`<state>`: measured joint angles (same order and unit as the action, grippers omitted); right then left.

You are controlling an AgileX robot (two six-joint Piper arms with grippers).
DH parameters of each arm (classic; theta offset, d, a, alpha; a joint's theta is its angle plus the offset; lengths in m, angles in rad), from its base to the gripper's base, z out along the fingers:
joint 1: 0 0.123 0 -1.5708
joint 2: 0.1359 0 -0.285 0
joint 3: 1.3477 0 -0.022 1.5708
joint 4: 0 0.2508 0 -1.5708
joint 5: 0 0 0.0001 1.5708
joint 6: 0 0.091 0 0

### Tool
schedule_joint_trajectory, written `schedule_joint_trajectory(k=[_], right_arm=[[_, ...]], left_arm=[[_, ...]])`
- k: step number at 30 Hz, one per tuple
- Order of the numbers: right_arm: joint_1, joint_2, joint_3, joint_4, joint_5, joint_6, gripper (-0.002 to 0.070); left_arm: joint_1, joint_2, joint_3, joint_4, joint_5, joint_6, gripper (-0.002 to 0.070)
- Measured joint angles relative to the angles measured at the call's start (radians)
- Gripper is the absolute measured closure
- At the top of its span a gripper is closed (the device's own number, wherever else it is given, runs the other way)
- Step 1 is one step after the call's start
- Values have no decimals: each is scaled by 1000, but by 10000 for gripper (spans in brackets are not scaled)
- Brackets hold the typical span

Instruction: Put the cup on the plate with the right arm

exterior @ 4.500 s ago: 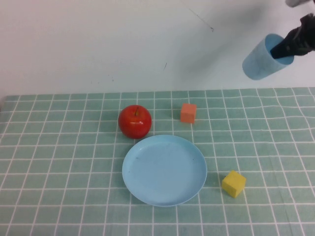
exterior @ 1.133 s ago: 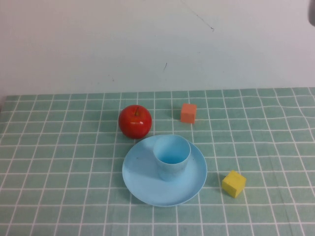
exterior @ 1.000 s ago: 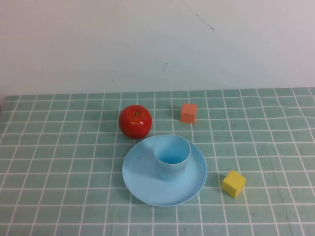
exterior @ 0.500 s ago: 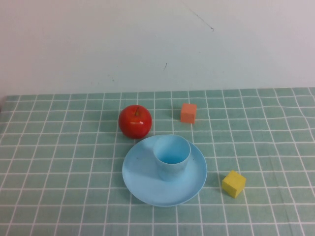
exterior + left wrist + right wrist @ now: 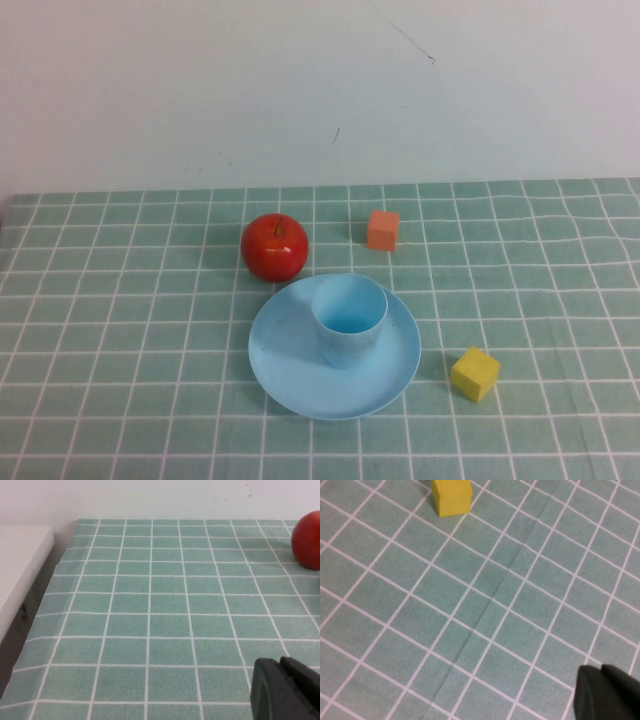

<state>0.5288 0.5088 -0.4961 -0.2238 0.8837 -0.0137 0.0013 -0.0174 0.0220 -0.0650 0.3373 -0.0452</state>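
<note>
Right hand of mine is pinched together, parked over bare bench near the yellow cube. Left hand hangs over the bench too, closed and empty. Cup stands upright on the plate, beside the apple.

1. White wall behind, a few dark marks.
2. Table under green checked cloth, white grid lines.
3. White surface beside the table's edge.
4. Even light.
</note>
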Motion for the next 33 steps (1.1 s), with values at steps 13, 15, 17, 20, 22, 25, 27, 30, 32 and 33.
schedule_joint_trajectory(k=[13, 15, 17, 20, 22, 25, 27, 30, 32, 33], right_arm=[[-53, -76, 70, -1, -67, -6, 673], [-108, -146, 93, -1, -109, -18, 673], [-181, -216, 116, -10, -162, -26, 674], [-295, -320, 174, -42, -266, -26, 674], [-379, -380, 240, -53, -355, -26, 674], [-492, -451, 354, -36, -477, -26, 674], [-562, -481, 416, -3, -557, -27, 675], [-632, -511, 498, 44, -657, -38, 676], [-650, -518, 518, 57, -666, -47, 676], [-655, -520, 521, 61, -655, -52, 676]], left_arm=[[0, 0, 0, 0, 0, 0, 678], [0, 0, 0, 0, 0, 0, 678], [0, 0, 0, 0, 0, 0, 678], [0, 0, 0, 0, 0, 0, 678], [0, 0, 0, 0, 0, 0, 678], [0, 0, 0, 0, 0, 0, 678], [0, 0, 0, 0, 0, 0, 678], [0, 0, 0, 0, 0, 0, 678], [0, 0, 0, 0, 0, 0, 678], [0, 0, 0, 0, 0, 0, 678]])
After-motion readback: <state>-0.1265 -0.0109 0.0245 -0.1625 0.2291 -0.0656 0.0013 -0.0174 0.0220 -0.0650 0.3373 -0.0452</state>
